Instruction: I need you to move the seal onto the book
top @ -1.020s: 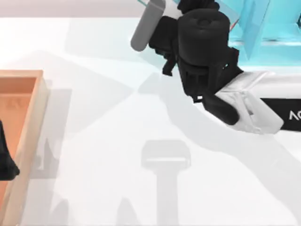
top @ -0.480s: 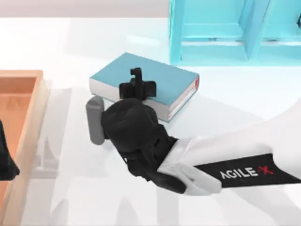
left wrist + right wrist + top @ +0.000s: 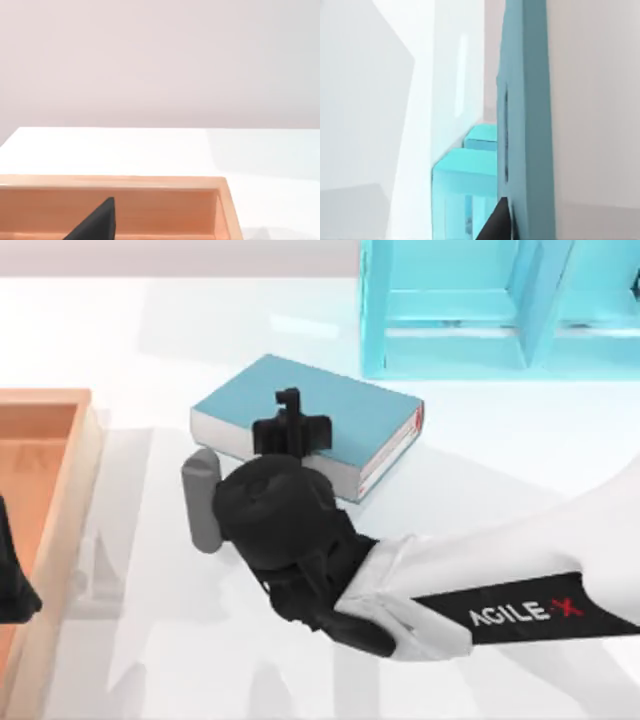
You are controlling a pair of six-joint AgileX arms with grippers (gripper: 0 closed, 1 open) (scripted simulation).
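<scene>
Since half a second ago the right arm has crept only a touch toward the near left, its white forearm reaching in from the near right edge of the table (image 3: 500,470). A second ago it was still up at the far right by the shelf. At the near left, the left gripper (image 3: 10,585) sits parked over the wooden tray (image 3: 75,490), and I cannot tell its state. Moving farther in, the right arm's black wrist hangs just in front of the book's near edge, with a grey cylinder (image 3: 200,500) just beside it on the left. Beyond the wrist the right gripper (image 3: 290,422) holds the book (image 3: 360,415) by its near side. It is closed on the book. The seal itself is hidden. The book is held over the middle of the table, its red-marked corner to the right, with the teal shelf unit (image 3: 440,310) at the far right behind it. By my judgement the carrying looks all but done — what is left is to set the book down, let go and lift clear.
</scene>
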